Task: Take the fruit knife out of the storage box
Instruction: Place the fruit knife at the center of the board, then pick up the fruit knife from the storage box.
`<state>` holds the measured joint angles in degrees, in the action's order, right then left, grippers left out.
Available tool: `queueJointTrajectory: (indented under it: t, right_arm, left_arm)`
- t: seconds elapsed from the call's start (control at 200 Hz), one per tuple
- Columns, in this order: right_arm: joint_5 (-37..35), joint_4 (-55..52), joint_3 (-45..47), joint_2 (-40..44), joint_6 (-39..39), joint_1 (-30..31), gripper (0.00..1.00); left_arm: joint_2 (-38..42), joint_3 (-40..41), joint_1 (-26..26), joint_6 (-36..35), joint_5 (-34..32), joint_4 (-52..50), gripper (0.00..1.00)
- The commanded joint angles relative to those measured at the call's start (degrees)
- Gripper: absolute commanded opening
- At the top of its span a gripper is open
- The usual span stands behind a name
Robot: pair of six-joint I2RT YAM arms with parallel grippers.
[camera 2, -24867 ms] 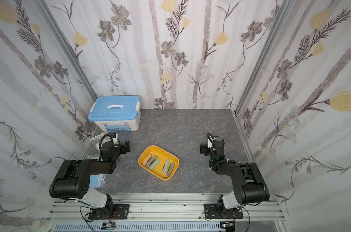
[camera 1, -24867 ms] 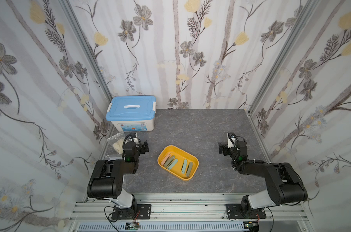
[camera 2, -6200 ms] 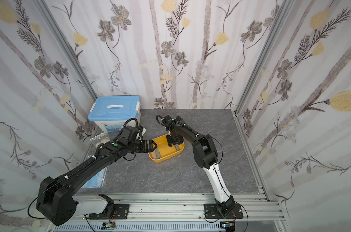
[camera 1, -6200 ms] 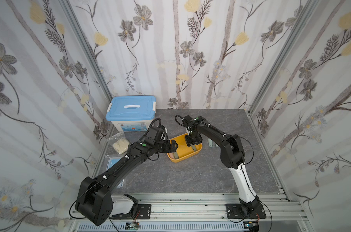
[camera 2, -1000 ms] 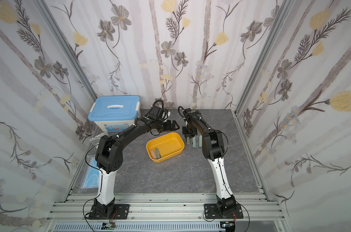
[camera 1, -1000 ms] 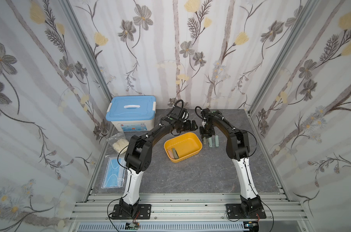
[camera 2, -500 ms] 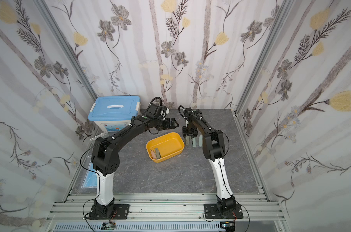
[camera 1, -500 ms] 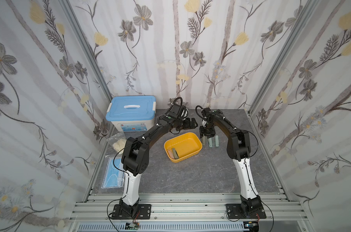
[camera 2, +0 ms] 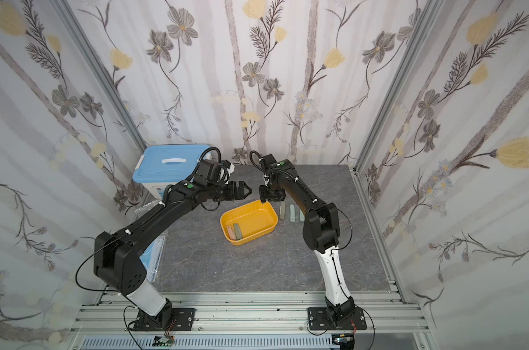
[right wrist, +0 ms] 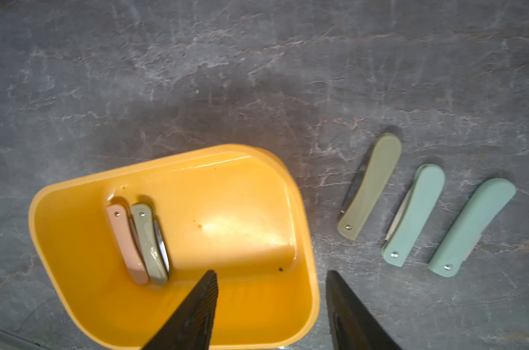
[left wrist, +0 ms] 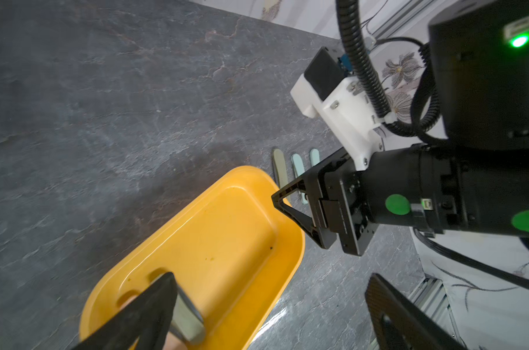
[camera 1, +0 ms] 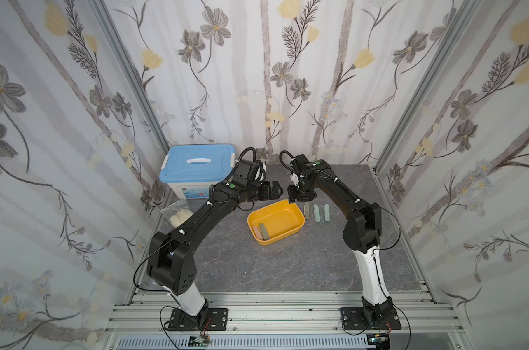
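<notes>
my right gripper (camera 1: 301, 200) hangs over the far corner of the shallow mustard-yellow plastic storage box (camera 1: 279, 216), fingers half apart, gripping nothing. left gripper (camera 1: 276, 191) wide open, empty. pink folding fruit knife (right wrist: 125, 242) and olive folding fruit knife (right wrist: 149, 242) lie touching inside the box; three folded knives (right wrist: 413, 215) lie outside on the grey stone-look table (camera 1: 257, 266).

The tray (camera 1: 279, 215) is open above, but my right claw (camera 1: 301, 200) hangs over its far rim with my left claw (camera 1: 279, 190) close beside, a narrow gap between them. Two knives (camera 1: 262, 232) hug the tray's near corner. Three knives (camera 1: 316, 212) lie on the worktop (camera 1: 287, 266) just right of it; open worktop lies in front.
</notes>
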<state>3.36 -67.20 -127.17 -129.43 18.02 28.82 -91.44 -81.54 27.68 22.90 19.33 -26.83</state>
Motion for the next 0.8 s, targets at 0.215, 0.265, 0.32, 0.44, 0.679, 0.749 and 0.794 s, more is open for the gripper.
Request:
queueJointTrajectory:
  t: [0.215,0.265,0.32,0.44,0.679,0.749,0.794]
  right_arm:
    - [-0.9,-2.0,-1.7,-3.0,5.0,9.6,0.57]
    - [-1.0,-2.0,-1.8,-3.6,5.5,10.7,0.57]
    - [-1.4,-1.9,-1.8,-4.2,5.8,11.8,0.57]
    - [-2.8,-1.7,-1.8,-5.3,6.5,14.3,0.56]
    - [-3.6,-0.5,-1.7,-8.3,8.3,16.3,0.54]
    - [-3.5,0.0,-1.8,-9.3,8.2,16.6,0.54]
    - [-3.9,0.1,-1.8,-9.8,8.0,16.7,0.54]
  left_arm:
    - [22.3,21.2,-3.8,-0.1,-2.2,-1.6,1.0]
    - [25.0,23.7,-3.9,0.0,-2.5,-2.4,1.0]
    - [27.8,26.4,-4.0,0.5,-2.9,-2.7,1.0]
    - [32.9,31.7,-4.2,2.4,-3.5,-2.7,1.0]
    - [36.4,36.5,-4.2,4.5,-3.4,-1.6,1.0]
    - [36.3,36.4,-4.3,4.1,-3.2,-2.0,1.0]
    - [36.0,36.1,-4.2,3.7,-3.1,-2.3,1.0]
